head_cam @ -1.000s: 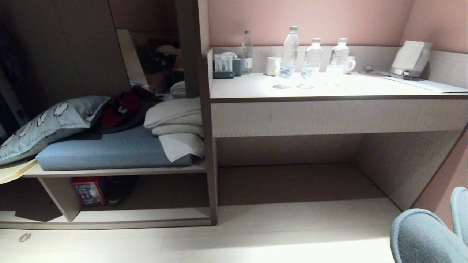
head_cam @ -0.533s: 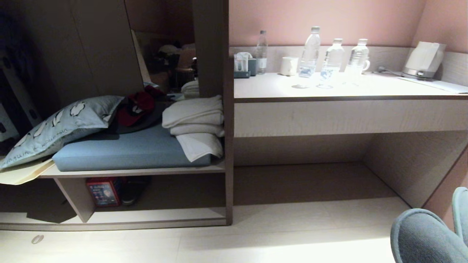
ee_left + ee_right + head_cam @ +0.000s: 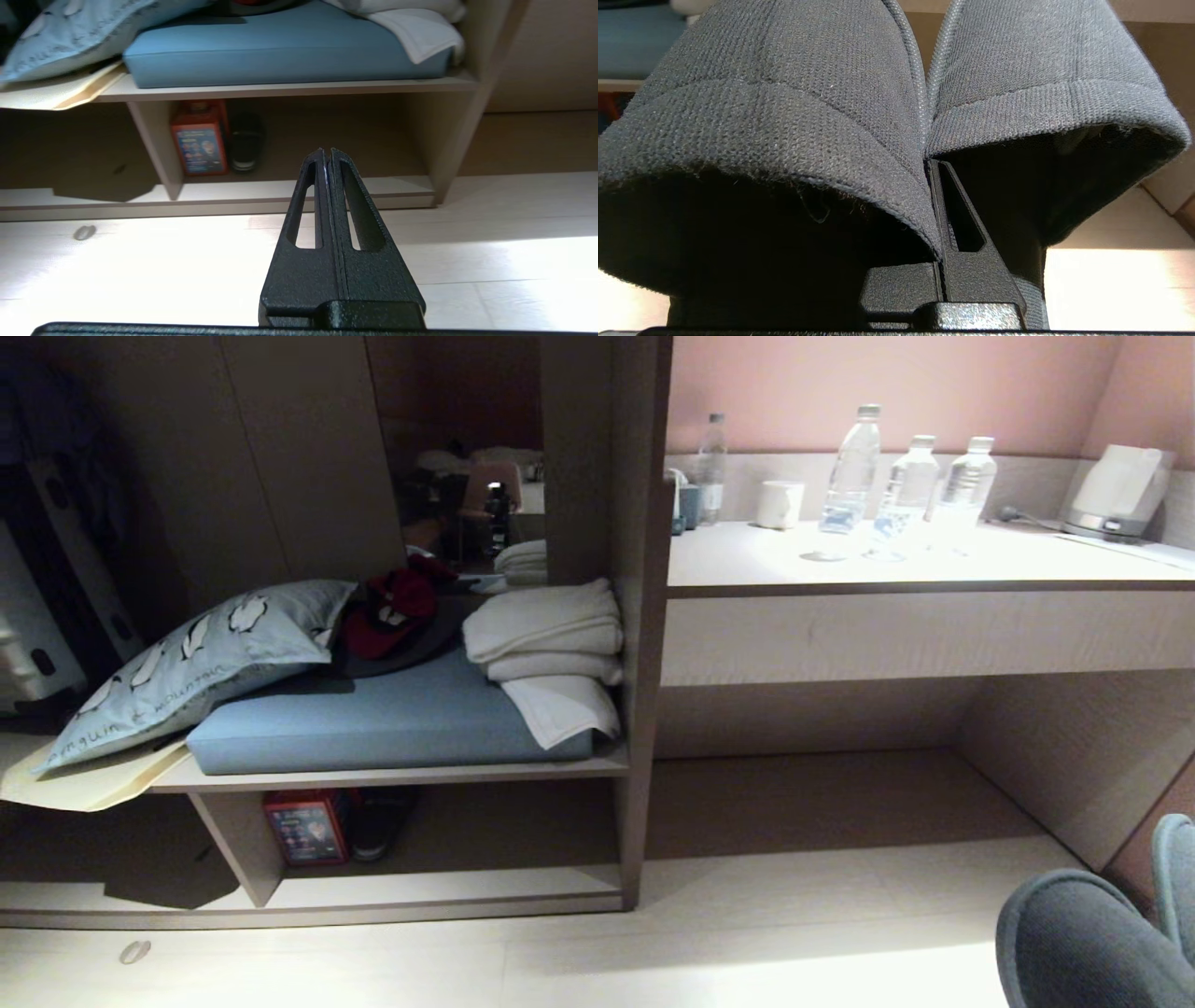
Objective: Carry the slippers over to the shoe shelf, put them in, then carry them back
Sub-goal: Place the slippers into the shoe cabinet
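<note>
the right gripper (image 3: pixel 934 186) is clamped on the slippers (image 3: pixel 896 93): its fingers pinch the two inner edges together, one finger inside each slipper, so the pair hangs side by side off the floor. in the head view the slippers (image 3: pixel 1092 933) show at the lower right corner of the frame, well apart from the shoe shelf (image 3: pixel 448 887), which occupies the lower left under the blue cushion (image 3: pixel 383 719). inside the shelf, at its left end, stands a red box (image 3: pixel 306 826); a dark shoe-like item (image 3: pixel 383 821) lies just beside it, though shadow makes its type uncertain. the left gripper (image 3: pixel 325 156) is fully closed and empty, held above the pale floor (image 3: pixel 140 261) and pointing at the shelf opening.
</note>
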{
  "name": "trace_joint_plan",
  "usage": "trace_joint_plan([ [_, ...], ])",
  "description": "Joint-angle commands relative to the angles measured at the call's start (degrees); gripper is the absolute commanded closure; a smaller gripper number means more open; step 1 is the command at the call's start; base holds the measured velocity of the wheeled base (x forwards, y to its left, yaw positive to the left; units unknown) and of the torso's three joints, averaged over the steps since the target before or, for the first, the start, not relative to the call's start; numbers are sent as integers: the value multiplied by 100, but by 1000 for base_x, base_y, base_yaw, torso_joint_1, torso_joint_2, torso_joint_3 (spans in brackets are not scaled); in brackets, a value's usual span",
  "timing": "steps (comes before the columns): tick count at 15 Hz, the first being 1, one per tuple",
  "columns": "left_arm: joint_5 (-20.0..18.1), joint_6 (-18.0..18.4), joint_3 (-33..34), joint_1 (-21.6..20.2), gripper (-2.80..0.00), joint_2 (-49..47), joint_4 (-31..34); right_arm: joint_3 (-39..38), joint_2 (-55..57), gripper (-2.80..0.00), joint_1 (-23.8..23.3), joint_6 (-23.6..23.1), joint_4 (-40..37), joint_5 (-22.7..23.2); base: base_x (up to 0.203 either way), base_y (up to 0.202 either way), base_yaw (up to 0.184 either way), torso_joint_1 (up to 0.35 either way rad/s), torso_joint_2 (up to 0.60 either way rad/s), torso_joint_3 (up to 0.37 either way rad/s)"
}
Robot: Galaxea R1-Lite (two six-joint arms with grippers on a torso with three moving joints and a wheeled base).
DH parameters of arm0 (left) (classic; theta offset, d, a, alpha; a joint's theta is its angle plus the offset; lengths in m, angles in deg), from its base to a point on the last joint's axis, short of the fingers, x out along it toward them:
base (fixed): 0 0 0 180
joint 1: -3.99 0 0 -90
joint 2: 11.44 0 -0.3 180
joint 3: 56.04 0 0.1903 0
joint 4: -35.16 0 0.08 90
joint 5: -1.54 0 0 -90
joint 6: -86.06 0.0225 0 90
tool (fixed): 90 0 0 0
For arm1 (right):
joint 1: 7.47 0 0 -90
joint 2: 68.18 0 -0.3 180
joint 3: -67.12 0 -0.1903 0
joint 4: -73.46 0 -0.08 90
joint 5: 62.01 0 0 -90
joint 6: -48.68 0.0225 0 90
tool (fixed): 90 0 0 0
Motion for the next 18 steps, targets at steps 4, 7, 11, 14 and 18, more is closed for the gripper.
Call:
trace_joint_plan([
  [4,1,-3,0,-1,0,2,-3,0,7,0,2,-4,0,0,0,194,-3,2,2,2],
  [7,10,-3,0,-1,0,2,-3,0,7,0,2,-4,0,0,0,196,-4,3,5,5],
  [11,1,-3,0,-1,0,2,-3,0,7,0,2,-4,0,0,0,195,-2,2,3,2],
  [14,1,0,0,-1,0,2,1,0,7,0,2,-4,0,0,0,195,-2,3,3,0],
  [18,1,-3,0,-1,0,-4,1,0,7,0,2,-4,1,0,0,194,-2,6,2,1],
])
